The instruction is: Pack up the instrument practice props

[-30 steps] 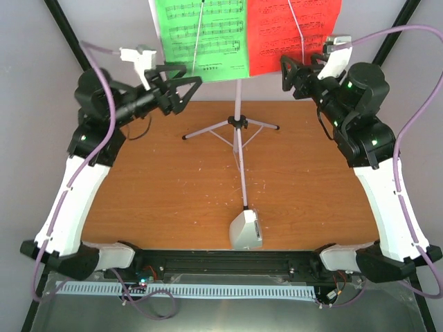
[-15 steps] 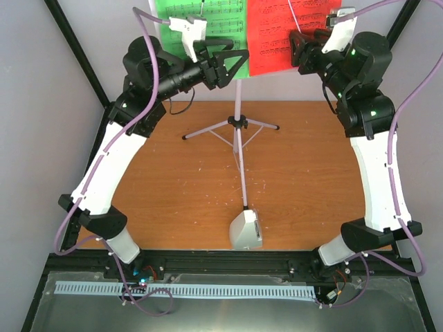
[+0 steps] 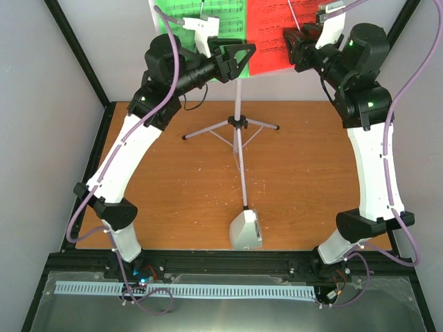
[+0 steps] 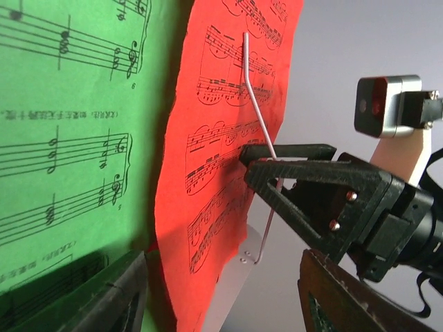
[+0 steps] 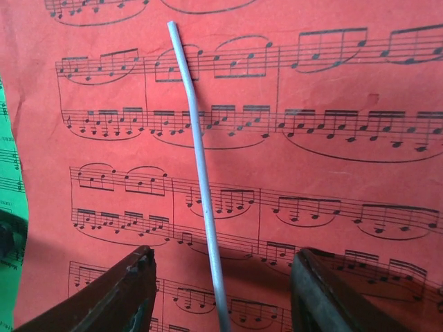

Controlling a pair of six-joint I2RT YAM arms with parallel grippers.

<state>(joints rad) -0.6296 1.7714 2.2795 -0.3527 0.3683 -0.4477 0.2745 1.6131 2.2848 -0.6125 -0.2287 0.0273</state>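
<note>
right hand: fingers apart, nothing grabbed, one on each side of the wire clip that pins the red sheet
left hand: also spread and empty, up at the bottom edge of the sheets, about where the green sheet meets the red one
sheets: both up on the stand at the far side, green left, red right
stand: upright, legs on the far half of the surface
metronome: near edge, middle, right at the tip of the stand's near leg, well apart from both hands
step: looks like the very start to me, i.e. getting the sheets off the stand. Nothing looks packed yet
next move: I'd guess the right hand has to pinch that thin wire dead centre and swing it clear without creasing the paper, and the left has to catch a sheet edge so it doesn't flop down
count: 2 hands, 1 green sheet, 1 red sheet, 2 wire clips, 1 stand, 1 metronome
</note>
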